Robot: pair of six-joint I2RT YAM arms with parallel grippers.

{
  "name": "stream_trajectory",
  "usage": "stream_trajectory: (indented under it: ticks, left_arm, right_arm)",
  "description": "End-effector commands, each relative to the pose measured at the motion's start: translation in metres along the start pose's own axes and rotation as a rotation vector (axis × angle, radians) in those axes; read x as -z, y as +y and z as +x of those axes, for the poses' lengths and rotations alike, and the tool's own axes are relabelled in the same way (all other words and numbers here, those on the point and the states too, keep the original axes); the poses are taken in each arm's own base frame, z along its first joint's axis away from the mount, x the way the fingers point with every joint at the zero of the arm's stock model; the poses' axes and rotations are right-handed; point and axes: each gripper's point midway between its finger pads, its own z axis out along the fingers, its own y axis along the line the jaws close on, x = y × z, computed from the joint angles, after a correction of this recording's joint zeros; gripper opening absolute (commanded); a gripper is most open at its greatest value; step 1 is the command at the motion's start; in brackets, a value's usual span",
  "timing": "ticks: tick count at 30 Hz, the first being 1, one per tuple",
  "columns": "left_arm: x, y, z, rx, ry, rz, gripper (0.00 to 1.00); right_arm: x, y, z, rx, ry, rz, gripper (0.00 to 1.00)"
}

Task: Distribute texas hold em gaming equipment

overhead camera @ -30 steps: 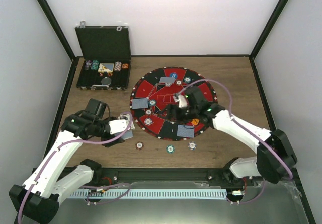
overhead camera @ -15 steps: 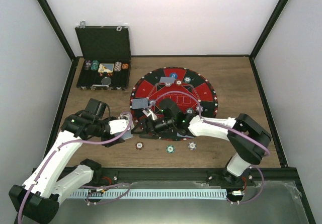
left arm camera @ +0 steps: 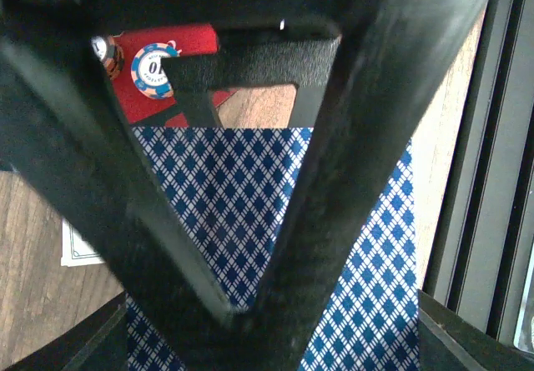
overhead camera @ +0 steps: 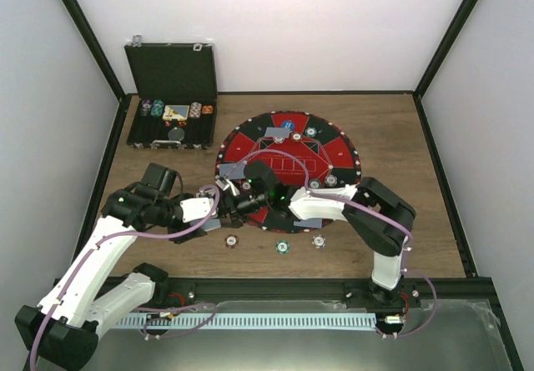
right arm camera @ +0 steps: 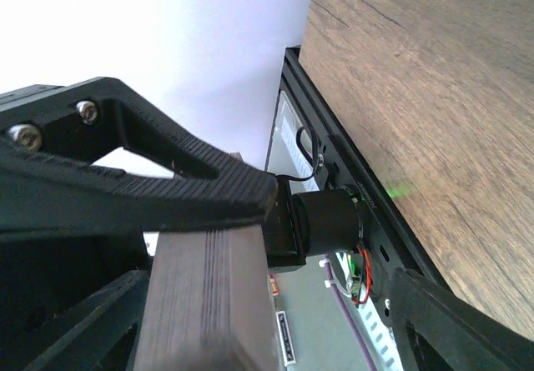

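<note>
1. The left gripper [overhead camera: 210,210] sits at the left edge of the round mat [overhead camera: 334,150], clamped tight on the deck of cards [left arm camera: 234,188]. The right gripper [overhead camera: 232,189] hangs over that same rim, just beside it, and its arm lies across the mat's near half. So it's crowded there, and the most open wood is to the right of the mat.
2. The right jaws are wide apart. In the wrist view the deck's edge sits between them, with the top finger [right arm camera: 167,188] right on the stack. They're not squeezing it yet.
3. Three striped chips [overhead camera: 283,247] lie on the wood just off the mat's near edge. On the mat's far side there's a blue disc [overhead camera: 288,124], a chip and a grey-backed card [overhead camera: 275,134].
4. The right arm covers much of the mat's near half, and a card [overhead camera: 310,219] pokes out from under it. The left wrist view is mostly black fingers, with one blue-striped chip [left arm camera: 154,67] on the red.
5. It's a wooden table [overhead camera: 392,121] with white walls. A black case [overhead camera: 171,71] stands open beyond the mat's far-left edge.
</note>
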Motion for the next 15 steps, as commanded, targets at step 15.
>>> stream_trajectory:
  ticks: [15]
  left_arm:
    - [0.009, 0.002, -0.009, -0.026, -0.036, -0.012, 0.06]
  right_arm:
    - [0.011, -0.034, -0.002, -0.034, -0.001, 0.022, 0.60]
